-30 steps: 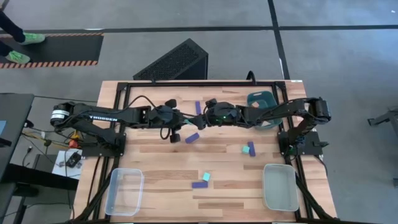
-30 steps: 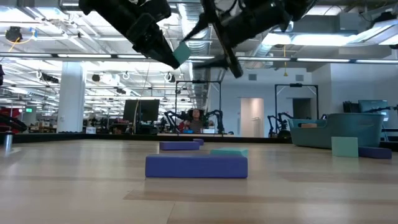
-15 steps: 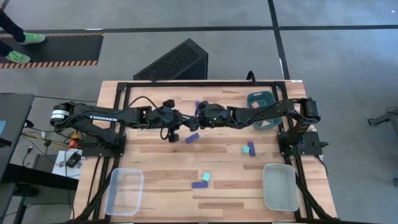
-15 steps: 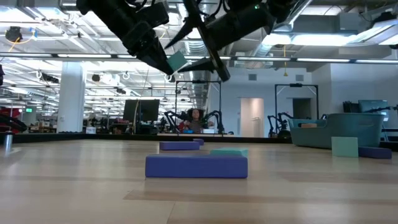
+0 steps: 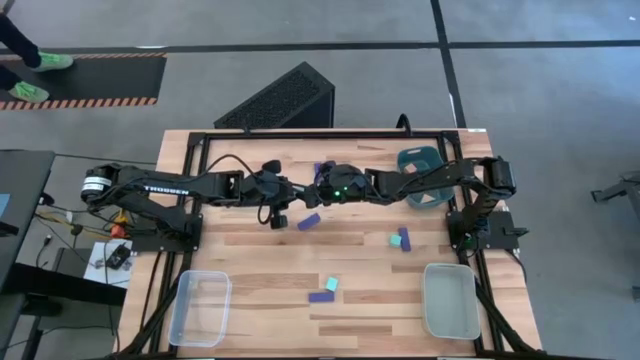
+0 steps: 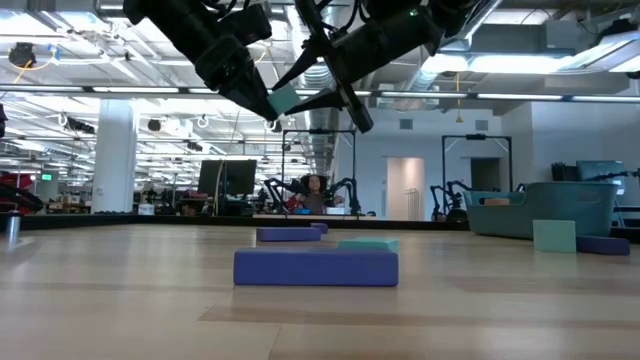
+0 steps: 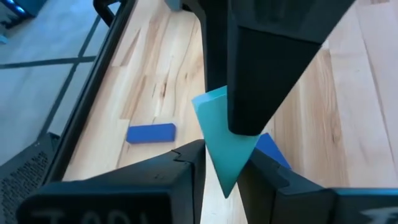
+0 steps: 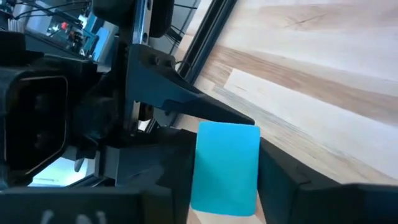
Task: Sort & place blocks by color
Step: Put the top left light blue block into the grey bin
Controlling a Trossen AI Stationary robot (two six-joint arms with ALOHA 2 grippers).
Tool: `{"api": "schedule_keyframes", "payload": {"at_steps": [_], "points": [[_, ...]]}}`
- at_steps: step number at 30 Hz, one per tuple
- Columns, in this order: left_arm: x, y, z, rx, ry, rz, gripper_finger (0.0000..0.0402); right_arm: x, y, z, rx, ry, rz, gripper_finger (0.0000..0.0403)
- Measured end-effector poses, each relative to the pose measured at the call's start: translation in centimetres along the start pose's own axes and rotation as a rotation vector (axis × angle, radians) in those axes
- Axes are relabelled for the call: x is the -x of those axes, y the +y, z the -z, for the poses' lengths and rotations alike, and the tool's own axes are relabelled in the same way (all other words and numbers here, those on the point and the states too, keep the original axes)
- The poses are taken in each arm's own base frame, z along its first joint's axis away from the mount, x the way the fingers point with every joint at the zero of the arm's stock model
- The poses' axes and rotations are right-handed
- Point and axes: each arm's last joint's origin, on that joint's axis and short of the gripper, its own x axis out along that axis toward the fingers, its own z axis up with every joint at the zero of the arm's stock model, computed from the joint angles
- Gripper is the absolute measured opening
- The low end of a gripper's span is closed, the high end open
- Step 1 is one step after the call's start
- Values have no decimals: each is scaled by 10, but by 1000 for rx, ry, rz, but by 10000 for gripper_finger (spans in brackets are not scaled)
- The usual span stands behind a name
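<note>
Above the far half of the desk (image 5: 260,260), near its middle, the two arms meet tip to tip with a teal wedge (image 6: 284,101) held in the air between them, well clear of the wood. The left end effector (image 7: 224,163) has both fingers pressed on the wedge's narrow lower part. The right end effector (image 8: 226,155) has the same piece between its fingers, which lie against its flat sides. So both look clamped on the one block, and this reads as a hand-over from one arm to the other.

The wedge looks like a small, solid toy piece: light, stiff, and not likely to break if dropped. Its faces appear smooth, and the sloped ones would probably let it squirt out of a pinch. The safest hold is across the two flat parallel sides, as the right fingers take it, not across the taper. One arm should keep firm hold until the other lets go, or the piece may twist or fall.

The other blocks lie on the desk: a blue bar (image 5: 309,221) below the arms, a teal cube (image 5: 331,284) touching another blue bar (image 5: 320,296) nearer the front, and a teal and blue pair (image 5: 400,239) to the right. Two clear trays (image 5: 200,308) sit at the front corners, and a dark teal bin (image 5: 420,160) stands at the far right.
</note>
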Motion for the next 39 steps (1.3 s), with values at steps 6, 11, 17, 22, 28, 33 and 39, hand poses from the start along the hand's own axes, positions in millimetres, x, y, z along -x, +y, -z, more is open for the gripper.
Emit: {"api": "schedule_keyframes", "payload": {"at_steps": [6, 11, 17, 22, 28, 33, 39], "points": [[0, 0, 0, -18, -6, 4, 68, 0, -1, 0, -7, 3, 7, 141], [1, 0, -1, 18, -6, -26, 69, 10, -4, -2, 6, 30, 87, 145], [3, 0, 0, 92, 4, 20, 107, 49, 0, -3, 79, 95, 245, 139], [3, 1, 0, 78, 2, 20, 150, 93, 7, 8, 142, 116, 410, 144], [0, 11, -2, 135, -47, 110, 177, 137, 14, 34, 158, 97, 566, 140], [0, 19, -8, 175, -121, 105, 181, 158, 19, 54, 132, 73, 614, 147], [0, 24, -12, 190, -172, 88, 181, 173, 20, 76, 105, 105, 655, 142]]}}
